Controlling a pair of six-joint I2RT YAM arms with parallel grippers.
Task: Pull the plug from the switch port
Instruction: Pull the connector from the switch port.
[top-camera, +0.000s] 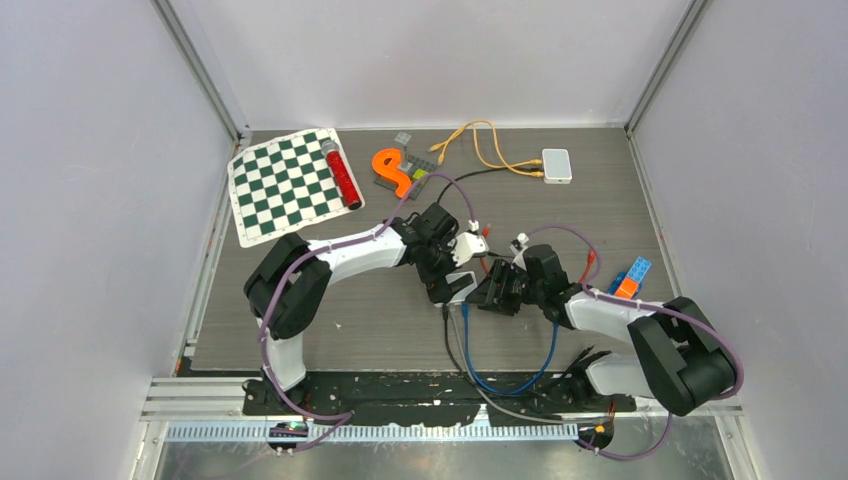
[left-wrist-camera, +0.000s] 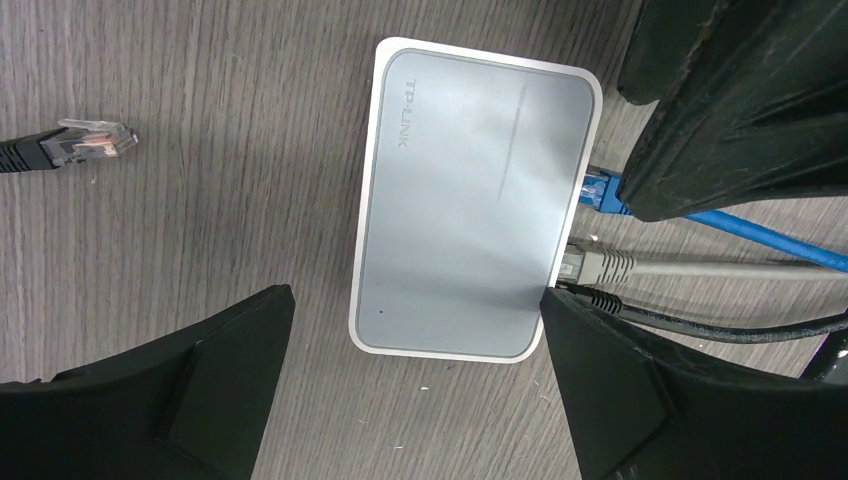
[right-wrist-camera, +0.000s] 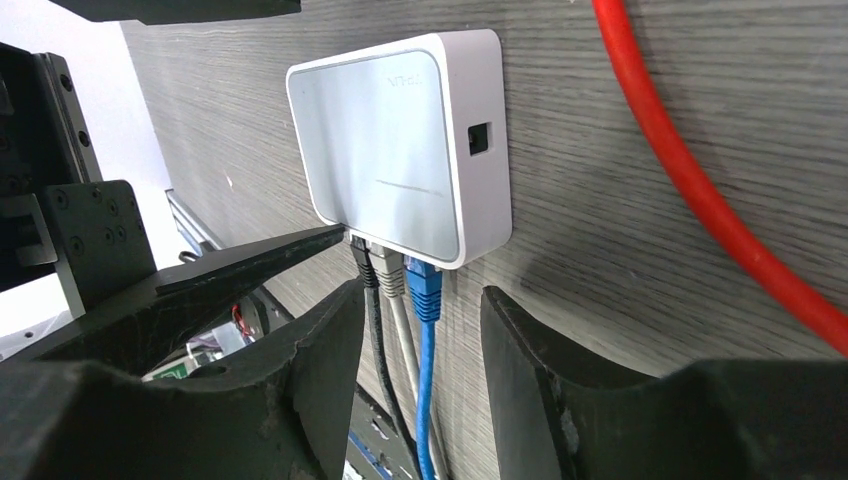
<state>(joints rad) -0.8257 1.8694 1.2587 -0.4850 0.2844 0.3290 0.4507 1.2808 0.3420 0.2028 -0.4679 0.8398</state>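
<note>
The left hand (left-wrist-camera: 415, 310) hung released over the table (left-wrist-camera: 200, 80), its two dark fingers spread wide on either side of a flat white switch (left-wrist-camera: 470, 200) that lay face up between them without being gripped. Along the switch's edge nearest the right hand (right-wrist-camera: 425, 320), three cables sat plugged in side by side: a blue plug (right-wrist-camera: 425, 285), a grey plug (left-wrist-camera: 600, 265) and a black plug (left-wrist-camera: 600, 298). The right hand's fingers stood partly apart, straddling the blue cable just short of the switch, the blue plug in the gap between the fingertips with no squeeze visible on it. Outside the left hand's fingers, on the far side of the switch from the ports, a loose plug (left-wrist-camera: 95, 140) with a clear tip on a black cable lay on the bare table, well apart from the switch. A red cable (right-wrist-camera: 700, 190) ran across the table beside the right hand. Farther beyond both hands lay a chequered mat (top-camera: 285, 185), an orange hook-shaped piece (top-camera: 392, 170) and a second white box (top-camera: 556, 165) with a yellow cable (top-camera: 490, 150).
</note>
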